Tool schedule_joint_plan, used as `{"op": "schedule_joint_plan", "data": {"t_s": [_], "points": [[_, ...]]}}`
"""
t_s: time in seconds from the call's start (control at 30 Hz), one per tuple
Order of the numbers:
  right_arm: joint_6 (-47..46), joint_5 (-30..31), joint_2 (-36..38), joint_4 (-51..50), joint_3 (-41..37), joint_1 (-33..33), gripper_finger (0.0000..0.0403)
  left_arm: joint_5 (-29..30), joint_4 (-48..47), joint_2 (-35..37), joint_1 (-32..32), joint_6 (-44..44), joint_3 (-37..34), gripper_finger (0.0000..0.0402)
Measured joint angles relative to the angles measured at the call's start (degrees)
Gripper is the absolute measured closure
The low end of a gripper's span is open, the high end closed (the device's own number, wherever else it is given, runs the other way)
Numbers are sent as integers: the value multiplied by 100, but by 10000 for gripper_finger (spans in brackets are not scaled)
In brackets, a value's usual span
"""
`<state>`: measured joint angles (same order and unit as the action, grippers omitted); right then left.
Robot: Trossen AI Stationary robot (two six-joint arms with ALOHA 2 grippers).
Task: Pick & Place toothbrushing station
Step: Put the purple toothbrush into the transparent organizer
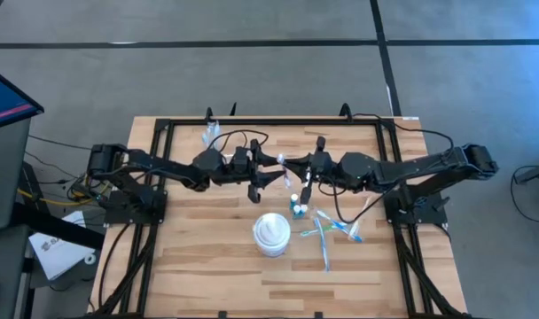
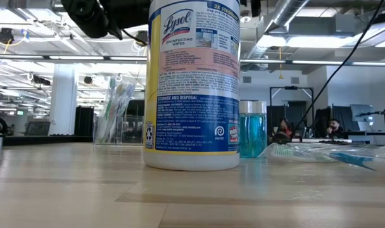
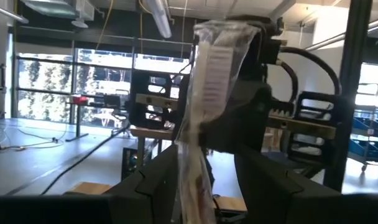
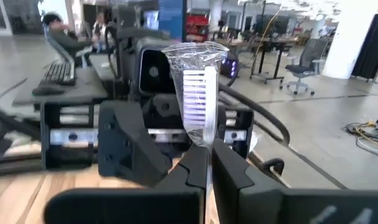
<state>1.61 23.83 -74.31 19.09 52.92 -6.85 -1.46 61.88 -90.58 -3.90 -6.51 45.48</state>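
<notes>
Right wrist view: wrapped toothbrush (image 4: pixel 198 102) pinched in the right claw (image 4: pixel 209 163)
Light, crinkly, slippery wrapper; grip the stiff handle; left claw (image 3: pixel 201 180) stands wide around it

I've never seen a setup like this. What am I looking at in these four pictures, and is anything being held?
This is a robot with two dark arms working at a wooden table. One picture looks straight down from above, one looks level along the tabletop, and two come from cameras on the arms' wrists. The arms meet above the middle of the table. The right hand is shut on a wrapped toothbrush. The left hand appears open around the same wrapper. On the table are a white wipes tub, small blue bottles, loose wrapped toothbrushes and a clear cup of brushes.
</notes>
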Motion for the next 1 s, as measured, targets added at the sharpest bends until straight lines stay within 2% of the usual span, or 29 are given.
{"op": "schedule_joint_plan", "data": {"t_s": [0.23,0.37,0.53,0.7,1.0], "points": [[-9,-152,-72,173,9,83,403,3,-15,8,0,11,3,250],[-9,-155,-55,198,5,98,403,7,-52,8,0,16,3,270],[-7,-155,-48,234,5,96,403,7,-58,8,-7,20,3,318],[5,-166,-48,165,5,94,397,21,-80,8,-13,1,1,384],[-3,-132,-50,65,5,90,350,9,-316,8,-193,9,1,393]]}}
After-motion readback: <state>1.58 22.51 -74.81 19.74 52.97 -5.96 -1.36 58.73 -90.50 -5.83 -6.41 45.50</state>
